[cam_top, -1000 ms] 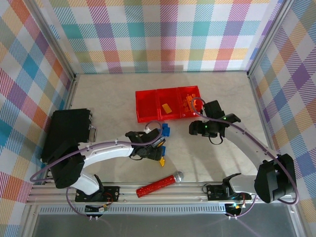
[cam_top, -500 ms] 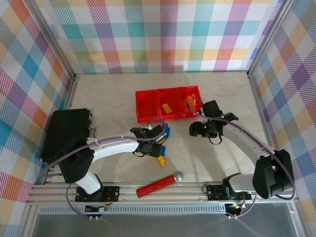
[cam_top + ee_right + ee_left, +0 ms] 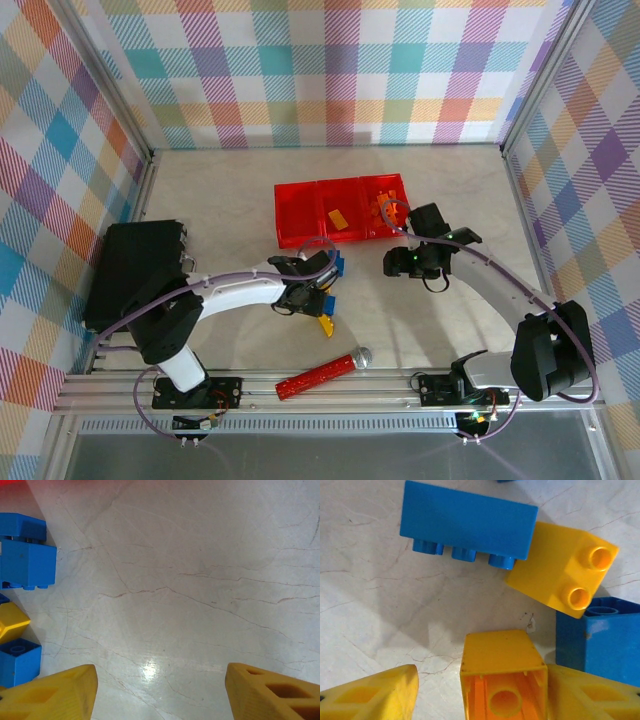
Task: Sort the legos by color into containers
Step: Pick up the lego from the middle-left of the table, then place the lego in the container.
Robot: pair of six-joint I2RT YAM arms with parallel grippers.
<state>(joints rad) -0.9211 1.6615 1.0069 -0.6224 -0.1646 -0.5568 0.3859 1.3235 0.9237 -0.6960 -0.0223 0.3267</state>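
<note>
Top external view: the containers [image 3: 300,215], three joined red bins, stand far-centre on the table [image 3: 220,200]. A binned yellow brick [image 3: 337,218] lies in the middle bin and orange pieces [image 3: 385,205] lie in the right one.
Loose legos: the unsorted legos [image 3: 327,300], blue and yellow, cluster on the table just near of the bins, between the two arms.
Left claw: the left claw [image 3: 481,674] is spread and low over the cluster. It straddles a hollow yellow brick [image 3: 502,670] that lies open side up, and nothing is pinched yet.
Finger fit: one finger [image 3: 585,692] sits just beside the brick's wall and the other is apart. Closing would likely squeeze the two flat sides.
Neighbours: a long blue brick [image 3: 470,522] on its side touches a two-stud yellow brick [image 3: 560,567] just beyond. A square blue brick [image 3: 597,635] crowds the nearer finger and could get nudged.
Right claw: the right claw [image 3: 161,672] is spread over bare table to the right of the cluster and holds nothing. It is probably parked there to leave the left arm room.
Likely destination: the middle bin, which already holds yellow.
</note>
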